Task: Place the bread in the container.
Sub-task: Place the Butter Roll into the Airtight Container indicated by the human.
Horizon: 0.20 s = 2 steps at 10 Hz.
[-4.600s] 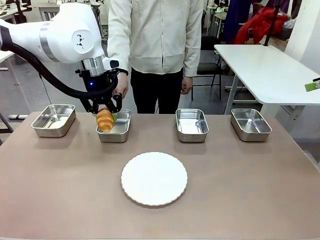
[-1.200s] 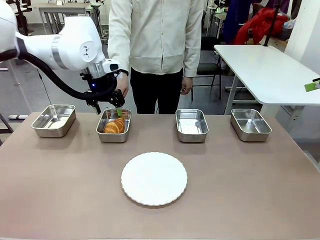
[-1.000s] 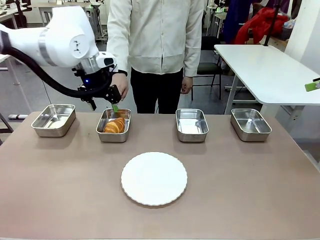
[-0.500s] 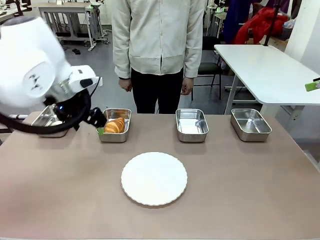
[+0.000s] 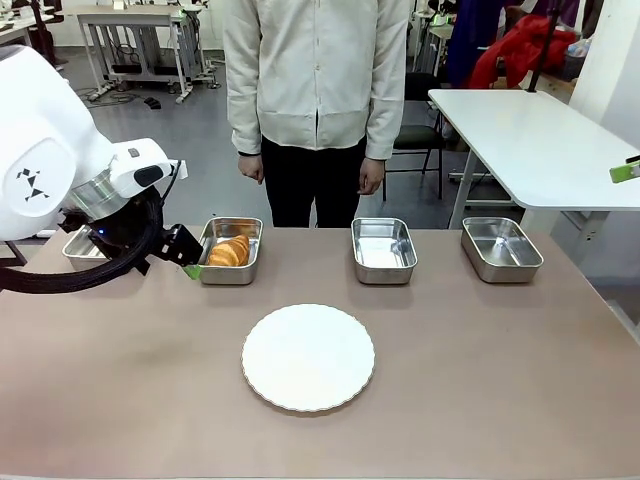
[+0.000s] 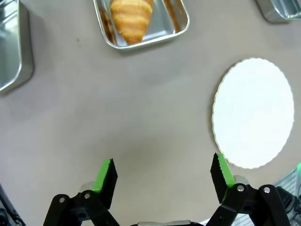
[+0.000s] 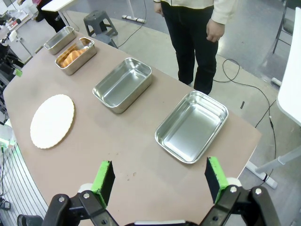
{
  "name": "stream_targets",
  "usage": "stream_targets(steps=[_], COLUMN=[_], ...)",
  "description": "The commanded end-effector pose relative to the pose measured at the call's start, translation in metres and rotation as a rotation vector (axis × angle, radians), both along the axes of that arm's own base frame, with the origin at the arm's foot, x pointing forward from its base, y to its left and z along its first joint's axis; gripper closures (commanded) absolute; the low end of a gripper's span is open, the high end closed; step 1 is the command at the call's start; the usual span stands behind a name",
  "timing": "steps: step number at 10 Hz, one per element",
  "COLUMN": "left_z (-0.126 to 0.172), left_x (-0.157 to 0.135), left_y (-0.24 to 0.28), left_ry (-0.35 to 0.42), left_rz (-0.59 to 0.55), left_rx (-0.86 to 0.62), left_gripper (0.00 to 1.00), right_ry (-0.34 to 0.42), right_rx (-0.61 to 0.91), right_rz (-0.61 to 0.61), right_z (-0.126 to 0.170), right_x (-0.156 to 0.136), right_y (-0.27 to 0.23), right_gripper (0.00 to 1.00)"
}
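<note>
Brown and matte, the table (image 5: 480, 380) spread across the front view with a faint sheen toward the near edge, and we saw four steel pans lined along its far side. Behind them a person (image 5: 318, 100) in a pale shirt and dark trousers stood with both arms hanging, and past that person lay a grey floor with cables, a metal-framed bench and a white side table (image 5: 530, 130) at the right, with a red heap of cloth behind it.

We found the bread (image 5: 229, 250) lying inside the container (image 5: 229, 268), the second pan from the robot's left. In the left wrist view the bread (image 6: 131, 18) sat lengthwise in the container (image 6: 175, 29), its pointed end toward the camera, with nothing gripping it. The leftmost pan (image 5: 76, 247) was mostly hidden behind the left arm. The third pan (image 5: 384, 250) and the fourth pan (image 5: 501, 248) held nothing we could see.

A round white plate (image 5: 308, 357) with a scalloped rim lay near the middle of the table, well apart from the pans.

Our left gripper (image 5: 188, 262) hung just beside the container's left end, close above the table; in its wrist view the left gripper (image 6: 161, 176) had its green pads spread wide with bare tabletop between them. Our right gripper (image 7: 160, 183) was likewise parted and held nothing, high over the table's right end, looking down the row of pans.
</note>
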State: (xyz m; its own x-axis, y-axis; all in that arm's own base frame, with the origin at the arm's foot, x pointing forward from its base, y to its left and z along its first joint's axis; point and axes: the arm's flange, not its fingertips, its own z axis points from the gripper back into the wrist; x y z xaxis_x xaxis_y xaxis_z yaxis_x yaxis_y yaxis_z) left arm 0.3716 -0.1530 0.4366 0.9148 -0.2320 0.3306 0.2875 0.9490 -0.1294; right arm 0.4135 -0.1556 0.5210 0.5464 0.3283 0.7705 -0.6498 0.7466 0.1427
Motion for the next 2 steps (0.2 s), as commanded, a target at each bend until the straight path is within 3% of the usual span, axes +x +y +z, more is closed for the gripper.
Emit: stream_targets(steps=[1,2], left_z=[0.0026,0.0026], left_x=[-0.0001,-0.0001], left_y=[-0.0015,-0.0015], left_ry=[-0.016,-0.016], left_rz=[-0.005,-0.005], left_rx=[0.003,0.003], left_gripper=[0.0,0.0], right_ry=[-0.024,-0.024], right_rx=[0.017,0.017], right_rz=[0.009,0.009], right_z=[0.0009,0.0009], right_x=[0.0018,0.0018], right_y=[0.0002,0.0002], right_gripper=[0.0,0.0])
